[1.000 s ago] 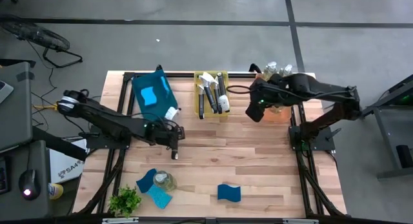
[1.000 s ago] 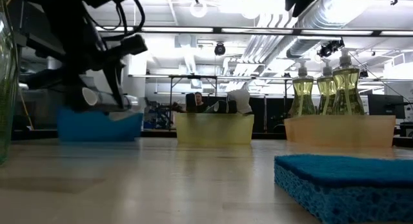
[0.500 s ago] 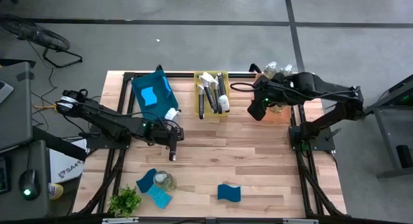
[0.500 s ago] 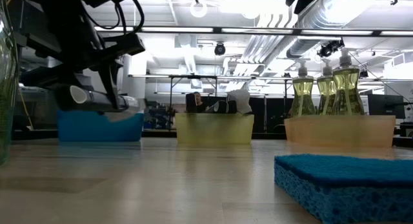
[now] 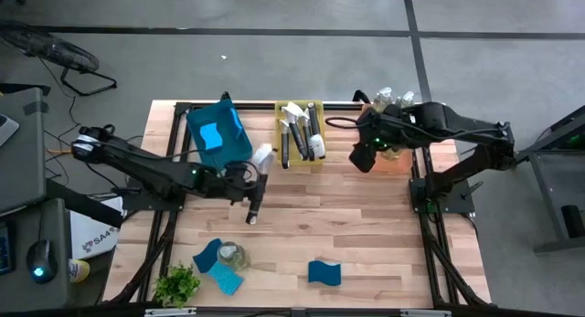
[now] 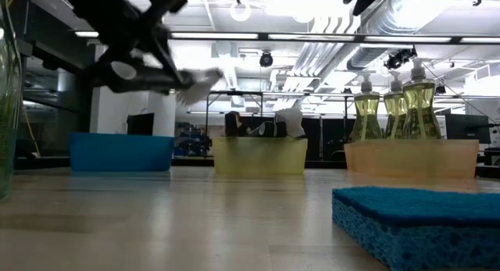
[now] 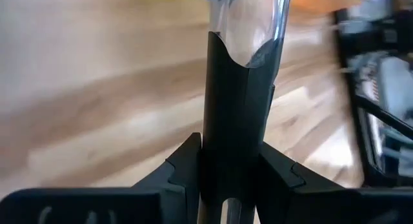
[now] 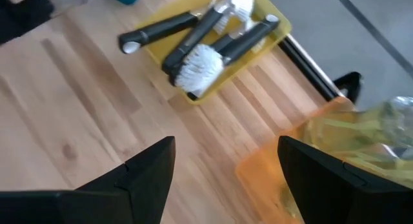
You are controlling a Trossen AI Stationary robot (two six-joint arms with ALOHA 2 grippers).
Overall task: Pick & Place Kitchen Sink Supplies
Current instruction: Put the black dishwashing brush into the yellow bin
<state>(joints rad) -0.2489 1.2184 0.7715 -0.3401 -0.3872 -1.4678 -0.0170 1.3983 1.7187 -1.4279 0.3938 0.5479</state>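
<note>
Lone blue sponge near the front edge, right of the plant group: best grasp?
Take the lone blue sponge from straight above, jaws across its short width, at mid-length. It lies flat on the table, apart from everything, so a top-down pinch looks clear. Its wavy long edges narrow mid-length, which probably seats the fingers. The right gripper is open and empty.

We can read almost nothing. The only lettering we find is on a white box on the floor just left of the table, under the left arm in the high view; it carries dark print that seems to begin with "SM", and the rest is too small to make out. We see no readable label, brand, number or sign on any of the things on the table, on either arm, or in the room behind.
</note>
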